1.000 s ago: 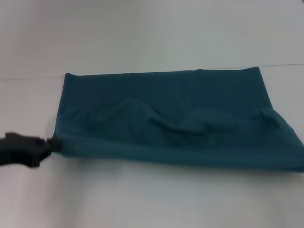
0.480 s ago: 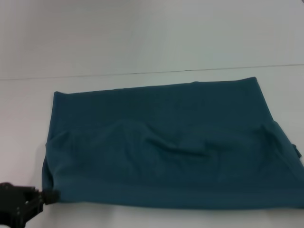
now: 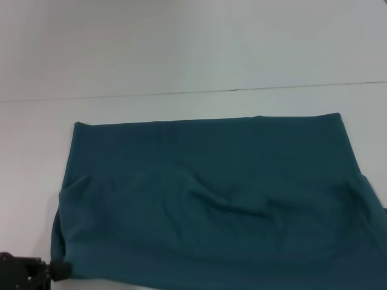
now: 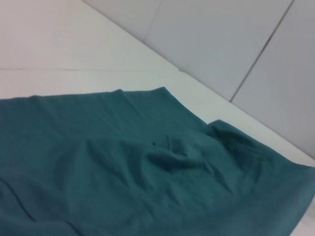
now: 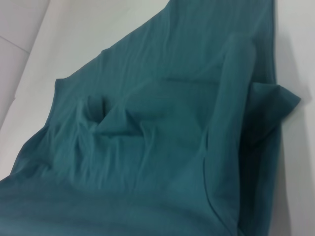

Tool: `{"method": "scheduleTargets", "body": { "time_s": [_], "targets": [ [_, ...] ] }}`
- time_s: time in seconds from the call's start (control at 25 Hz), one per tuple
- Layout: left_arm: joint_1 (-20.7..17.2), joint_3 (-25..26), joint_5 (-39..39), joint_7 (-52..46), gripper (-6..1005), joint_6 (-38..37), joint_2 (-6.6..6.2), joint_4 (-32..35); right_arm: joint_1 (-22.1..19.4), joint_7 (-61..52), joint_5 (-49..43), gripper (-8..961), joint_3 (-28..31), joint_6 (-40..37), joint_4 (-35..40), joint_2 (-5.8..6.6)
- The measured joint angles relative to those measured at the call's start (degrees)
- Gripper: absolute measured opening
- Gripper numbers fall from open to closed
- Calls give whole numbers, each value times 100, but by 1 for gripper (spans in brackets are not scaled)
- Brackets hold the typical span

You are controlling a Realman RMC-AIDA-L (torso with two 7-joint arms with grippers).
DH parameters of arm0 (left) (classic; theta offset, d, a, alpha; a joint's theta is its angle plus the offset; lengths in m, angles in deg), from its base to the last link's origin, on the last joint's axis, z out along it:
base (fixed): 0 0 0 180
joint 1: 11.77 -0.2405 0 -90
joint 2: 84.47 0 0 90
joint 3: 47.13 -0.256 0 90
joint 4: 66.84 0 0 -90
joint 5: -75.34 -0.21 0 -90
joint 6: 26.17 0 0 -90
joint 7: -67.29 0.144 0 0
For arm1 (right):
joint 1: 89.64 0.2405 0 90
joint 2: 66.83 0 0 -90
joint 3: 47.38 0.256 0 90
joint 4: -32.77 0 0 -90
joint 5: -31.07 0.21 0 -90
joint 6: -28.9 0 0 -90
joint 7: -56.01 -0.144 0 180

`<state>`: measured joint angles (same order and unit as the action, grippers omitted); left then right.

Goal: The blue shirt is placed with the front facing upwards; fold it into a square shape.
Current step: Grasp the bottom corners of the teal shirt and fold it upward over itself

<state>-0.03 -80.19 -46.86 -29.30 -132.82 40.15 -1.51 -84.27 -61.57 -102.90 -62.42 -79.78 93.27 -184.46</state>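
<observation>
The blue shirt (image 3: 211,199) lies as a wide teal band across the white table, folded over on itself, with soft wrinkles in its middle. No lettering or neckline shows. My left gripper (image 3: 59,270) sits at the shirt's near left corner, low at the picture's edge, shut on the hem there. The left wrist view looks along the blue shirt (image 4: 147,172) from that corner. In the right wrist view the blue shirt (image 5: 162,147) fills the picture, with a folded flap at one side. The right gripper is out of view.
The white table (image 3: 181,48) stretches beyond the shirt, crossed by a thin dark seam (image 3: 181,93) at the back. Bare table also shows to the left of the shirt (image 3: 30,181).
The left gripper has pulled back toward me with the shirt's near left corner. The whole shirt slid nearer and now lies flatter and broader.
</observation>
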Motion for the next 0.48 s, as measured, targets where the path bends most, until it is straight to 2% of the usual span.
{"method": "scheduleTargets", "body": {
  "time_s": [0.48],
  "targets": [
    [-110,2,-105,-18,20,-355,0,33,-188,66,-6,59,102,-156,-12,-25]
  ]
}}
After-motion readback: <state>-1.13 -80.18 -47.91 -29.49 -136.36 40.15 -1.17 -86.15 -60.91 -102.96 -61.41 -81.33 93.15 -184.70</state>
